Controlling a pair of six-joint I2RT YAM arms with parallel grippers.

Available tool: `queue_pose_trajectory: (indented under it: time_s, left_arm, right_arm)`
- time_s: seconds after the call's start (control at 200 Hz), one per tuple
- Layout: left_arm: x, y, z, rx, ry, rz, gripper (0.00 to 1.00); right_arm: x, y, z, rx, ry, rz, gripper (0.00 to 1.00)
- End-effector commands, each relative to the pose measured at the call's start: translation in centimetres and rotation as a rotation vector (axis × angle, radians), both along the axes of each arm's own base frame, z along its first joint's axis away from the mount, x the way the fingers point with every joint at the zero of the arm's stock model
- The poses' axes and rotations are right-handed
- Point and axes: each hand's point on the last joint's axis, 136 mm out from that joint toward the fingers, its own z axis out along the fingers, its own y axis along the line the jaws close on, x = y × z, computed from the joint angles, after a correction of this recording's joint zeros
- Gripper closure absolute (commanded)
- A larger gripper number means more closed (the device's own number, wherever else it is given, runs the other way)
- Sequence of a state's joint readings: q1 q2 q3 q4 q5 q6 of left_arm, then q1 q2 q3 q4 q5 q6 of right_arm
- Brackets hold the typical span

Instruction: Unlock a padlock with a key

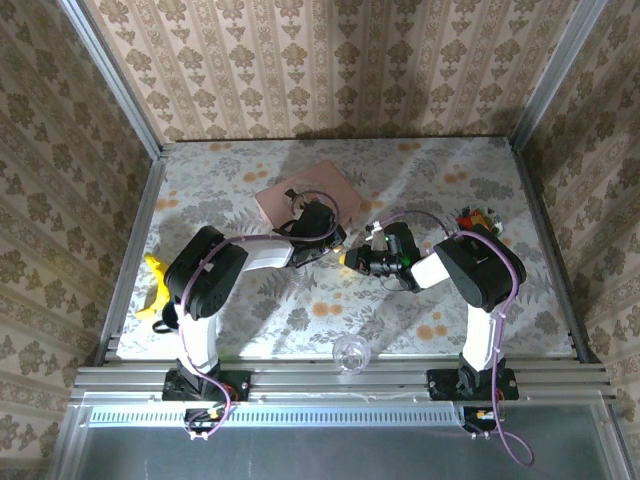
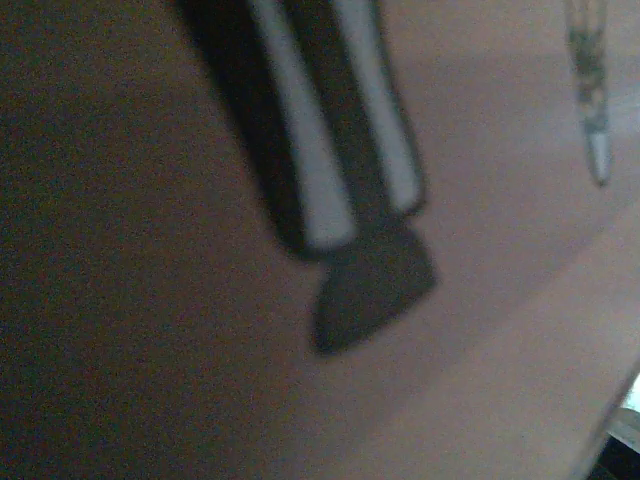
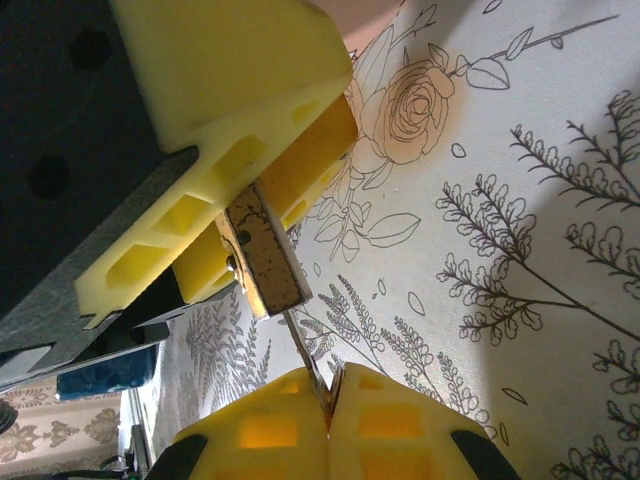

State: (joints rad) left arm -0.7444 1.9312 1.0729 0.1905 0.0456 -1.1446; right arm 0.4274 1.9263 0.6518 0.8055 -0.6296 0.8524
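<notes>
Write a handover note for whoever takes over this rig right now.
Left gripper: shut on the padlock, holding it off the table.
Right gripper: shut on the key, whose blade reaches the padlock's end.
Done: both things are gripped and the key is at the lock.
Left: seat and turn the key. The shackle is hidden, so I cannot tell if it is open.

- Left wrist blur: I can't name the dark shape (image 2: 345, 190).
- My left fingers (image 3: 240, 80) half cover the padlock (image 3: 265, 255).
- My right fingers (image 3: 400, 430) bury the key (image 3: 303, 352) head.
</notes>
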Motion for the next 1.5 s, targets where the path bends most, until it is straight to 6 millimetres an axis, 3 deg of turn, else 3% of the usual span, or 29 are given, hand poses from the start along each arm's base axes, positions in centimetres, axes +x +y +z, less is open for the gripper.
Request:
queue_pose_trajectory:
  time_s: [0.0, 1.49]
  left_arm:
    - [-1.67, -1.24, 0.1, -0.072, 0.061, -0.05, 1.0]
    - [-2.29, -0.78, -0.07, -0.114, 0.082, -0.065, 1.0]
  right_arm:
    - [1.46, 0.3, 1.5, 0.032, -0.048, -0.013, 1.0]
    - [1.62, -0.45, 1.97, -0.048, -0.069, -0.023, 1.0]
